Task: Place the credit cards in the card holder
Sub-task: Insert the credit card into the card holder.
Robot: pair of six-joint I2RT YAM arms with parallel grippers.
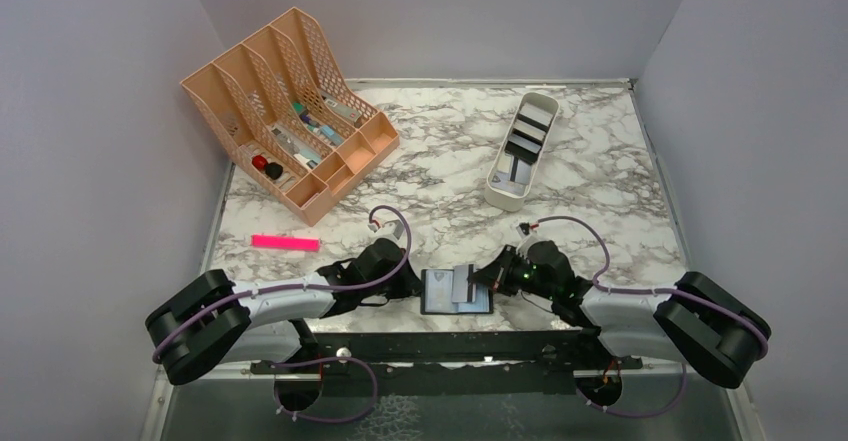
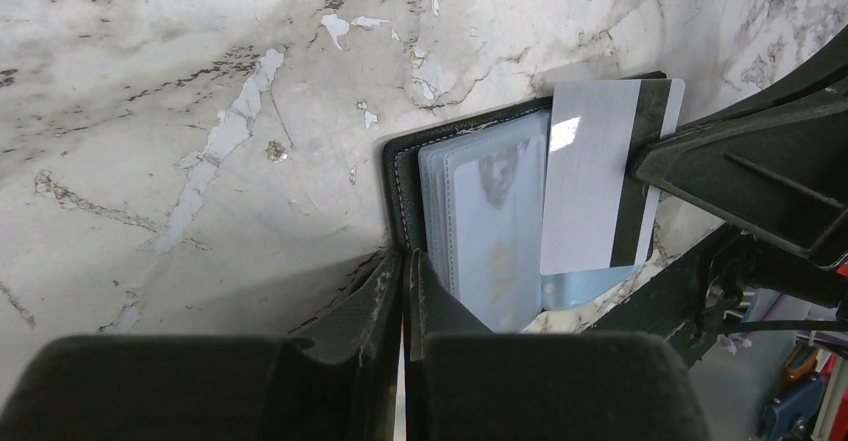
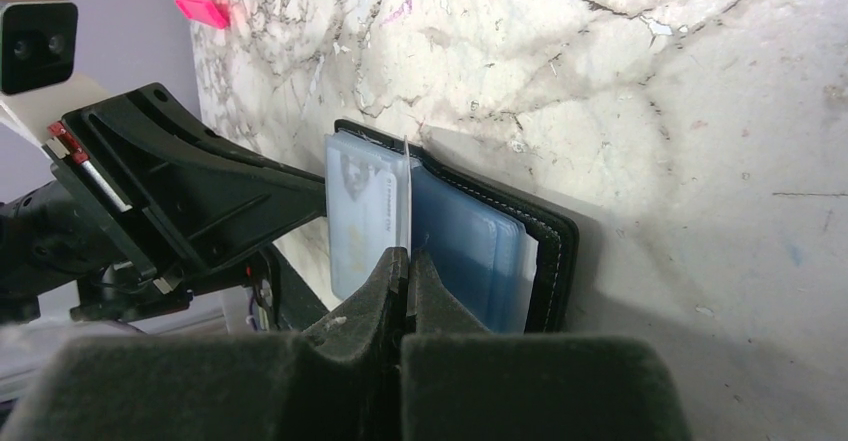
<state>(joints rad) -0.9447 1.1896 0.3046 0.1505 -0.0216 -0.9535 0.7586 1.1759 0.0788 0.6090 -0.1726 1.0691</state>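
Observation:
The card holder [image 1: 440,296], a black wallet with clear sleeves, lies open near the table's front edge. My left gripper [image 1: 416,286] is shut on its left cover edge [image 2: 400,201], as the left wrist view shows at the gripper [image 2: 405,261]. A white credit card [image 2: 590,176] with a dark stripe stands over the sleeves [image 2: 490,211], and my right gripper [image 3: 408,259] is shut on it. From the right wrist the card [image 3: 407,186] is seen edge-on between the pages of the card holder [image 3: 470,241]. More credit cards [image 1: 524,137] sit in a white tray.
The white tray [image 1: 500,189] stands at the back right. A peach mesh desk organiser [image 1: 290,111] with small items fills the back left. A pink flat strip [image 1: 285,243] lies behind the left arm. Grey walls close in three sides.

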